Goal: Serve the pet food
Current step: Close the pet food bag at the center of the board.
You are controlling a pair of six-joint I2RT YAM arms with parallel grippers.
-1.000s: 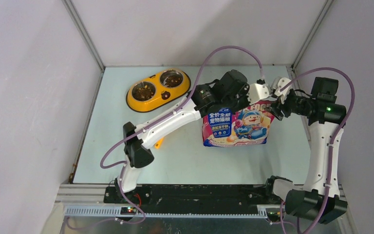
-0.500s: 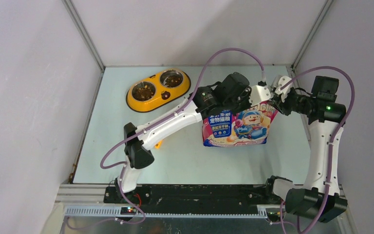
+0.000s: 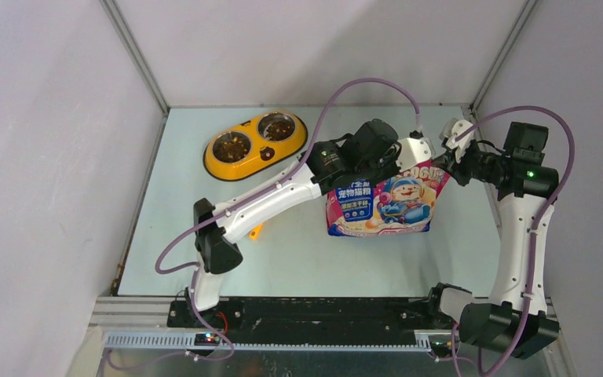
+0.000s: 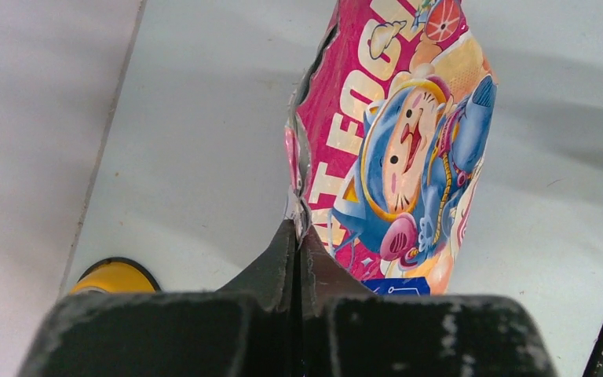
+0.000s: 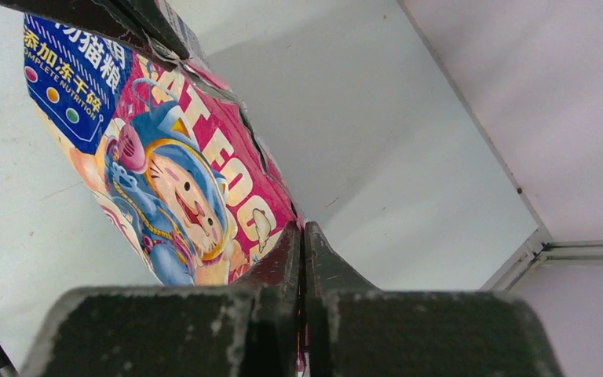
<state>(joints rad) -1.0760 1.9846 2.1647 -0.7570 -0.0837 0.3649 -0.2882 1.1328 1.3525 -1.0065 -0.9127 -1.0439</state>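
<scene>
Hidden: orange scoop [image 3: 257, 230] lies mostly under the left arm; in the top view both wrists cover the top edge of the pouch [image 3: 383, 198]
Left gripper [image 4: 298, 229]: pressed together, pinching the ragged top edge of the pouch
Right gripper [image 5: 304, 234]: pressed together on the other top corner
Pouch place: right half of the table [image 3: 298, 259], printed face toward the arm bases
Room: yellow feeder [image 3: 255, 144] well apart at far left; right wall near the right arm
</scene>
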